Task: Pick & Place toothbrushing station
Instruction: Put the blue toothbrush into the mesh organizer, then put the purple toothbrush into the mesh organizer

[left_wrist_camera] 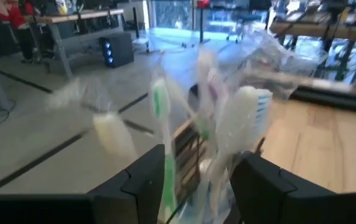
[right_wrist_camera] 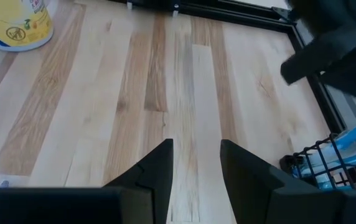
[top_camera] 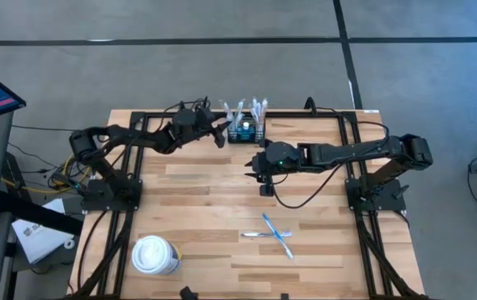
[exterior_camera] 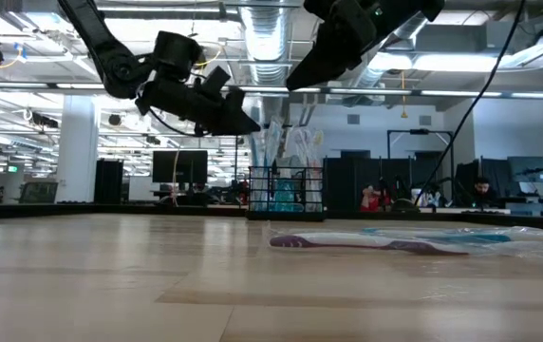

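Observation:
The toothbrushing station (top_camera: 245,132) is a small black wire-mesh box at the table's far edge. Several plastic-wrapped toothbrushes (top_camera: 247,110) stand upright in it; it also shows in the low view (exterior_camera: 286,195). My left gripper (top_camera: 222,131) hovers open just left of the box and above it (exterior_camera: 249,122). In the left wrist view (left_wrist_camera: 196,186) its fingers stand on either side of the wrapped toothbrush tops (left_wrist_camera: 228,118); I cannot tell whether they touch. My right gripper (top_camera: 259,172) is open and empty above the table's middle (right_wrist_camera: 196,165), with the box's corner (right_wrist_camera: 327,165) beside it.
Two wrapped toothbrushes (top_camera: 273,234) lie crossed on the table toward its near edge, right of centre, and show in the low view (exterior_camera: 376,245). A white-lidded tub stands at the near left. The black frame rails (top_camera: 351,179) run along the table's sides.

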